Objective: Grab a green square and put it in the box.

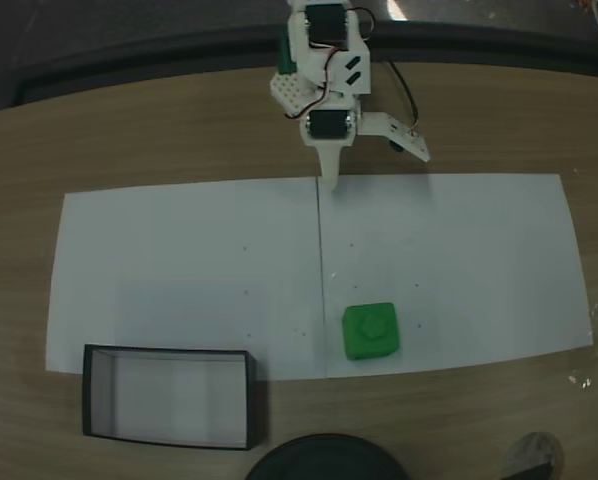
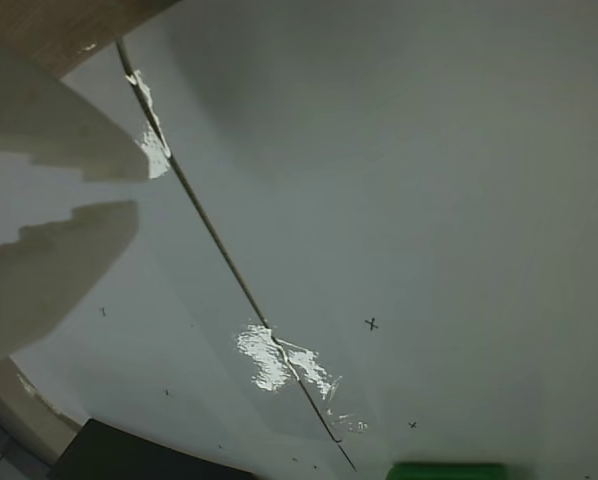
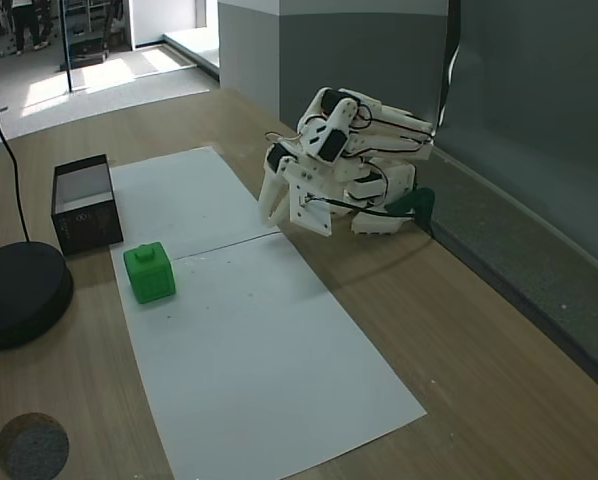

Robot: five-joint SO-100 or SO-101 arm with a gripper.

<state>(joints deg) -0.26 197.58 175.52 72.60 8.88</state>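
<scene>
Green rounded square (image 1: 369, 332) (studded top) on white paper (image 1: 179, 250); black-walled box (image 1: 169, 396) apart; white plastic hand (image 1: 331, 172) nearly closed, empty.

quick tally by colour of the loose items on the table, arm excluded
Green: 1, the green square
Black: 2, the box and a round black base
White: 2, paper sheets side by side
Total: 5
Gripper sits folded near the arm's base, away from the green and black items.
</scene>
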